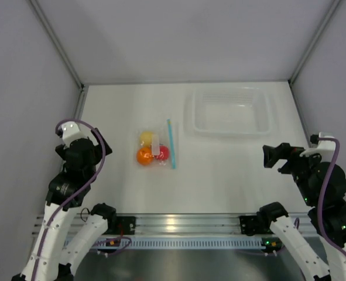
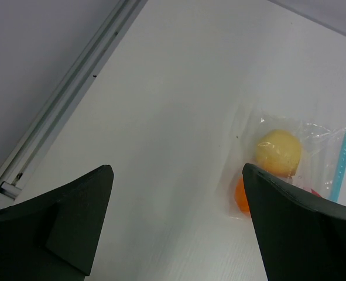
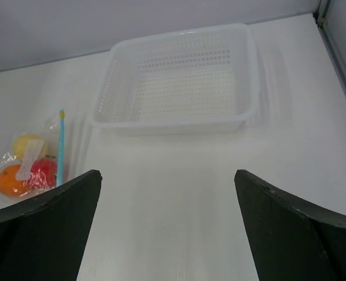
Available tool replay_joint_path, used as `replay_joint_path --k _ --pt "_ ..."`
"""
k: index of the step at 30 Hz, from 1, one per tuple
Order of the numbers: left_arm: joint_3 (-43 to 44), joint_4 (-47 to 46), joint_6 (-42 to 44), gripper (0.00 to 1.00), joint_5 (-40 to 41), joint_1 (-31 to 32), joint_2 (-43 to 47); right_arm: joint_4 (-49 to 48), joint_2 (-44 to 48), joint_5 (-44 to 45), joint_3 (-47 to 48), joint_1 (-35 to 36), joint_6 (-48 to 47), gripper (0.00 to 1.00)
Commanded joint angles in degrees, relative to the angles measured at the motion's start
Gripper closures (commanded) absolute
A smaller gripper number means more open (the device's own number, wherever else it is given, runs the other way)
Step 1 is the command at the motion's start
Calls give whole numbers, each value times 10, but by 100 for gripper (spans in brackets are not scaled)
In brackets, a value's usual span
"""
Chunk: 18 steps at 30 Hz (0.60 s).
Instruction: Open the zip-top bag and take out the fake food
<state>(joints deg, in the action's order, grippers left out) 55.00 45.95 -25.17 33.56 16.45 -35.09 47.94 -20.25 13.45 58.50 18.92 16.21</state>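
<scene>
The zip-top bag (image 1: 157, 149) lies flat on the white table, left of centre, its light blue zip strip (image 1: 171, 143) on its right edge. Inside it are the fake food: a yellow fruit (image 1: 146, 138), an orange one (image 1: 144, 156) and a red one (image 1: 163, 154). My left gripper (image 1: 79, 153) is open and empty, off to the bag's left. In the left wrist view the bag (image 2: 290, 164) sits beside the right finger. My right gripper (image 1: 272, 157) is open and empty, far right of the bag. The right wrist view shows the bag (image 3: 32, 164) at far left.
A clear rigid perforated tray (image 1: 228, 111) stands at the back right, also in the right wrist view (image 3: 178, 79). Grey walls enclose the table on the left, back and right. A metal rail (image 2: 67, 99) runs along the left edge.
</scene>
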Motion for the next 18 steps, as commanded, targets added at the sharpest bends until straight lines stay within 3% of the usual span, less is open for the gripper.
replay_joint_path --k 1,4,9,11,14,15,16,18 --pt "-12 -4 -30 1 47 1 3 -26 2 5 2 4 -7 1" --pt "-16 -4 -50 1 73 1 16 -29 7 8 -6 5 2 1" --pt "23 -5 -47 1 -55 2 -59 -41 -4 -16 -19 5 20 1" --pt "23 -28 -72 1 -89 3 -122 -39 -12 -26 -22 5 26 1" --pt "42 -26 -109 1 -63 30 -248 -50 -6 -44 -42 5 34 1" --pt "52 -25 -121 1 -10 52 -311 -56 -6 -51 -46 4 35 1" --pt "64 -24 -139 1 11 108 -343 -57 -6 -55 -49 4 35 1" --pt "106 -24 -153 1 26 153 -422 -57 -7 -62 -54 5 33 1"
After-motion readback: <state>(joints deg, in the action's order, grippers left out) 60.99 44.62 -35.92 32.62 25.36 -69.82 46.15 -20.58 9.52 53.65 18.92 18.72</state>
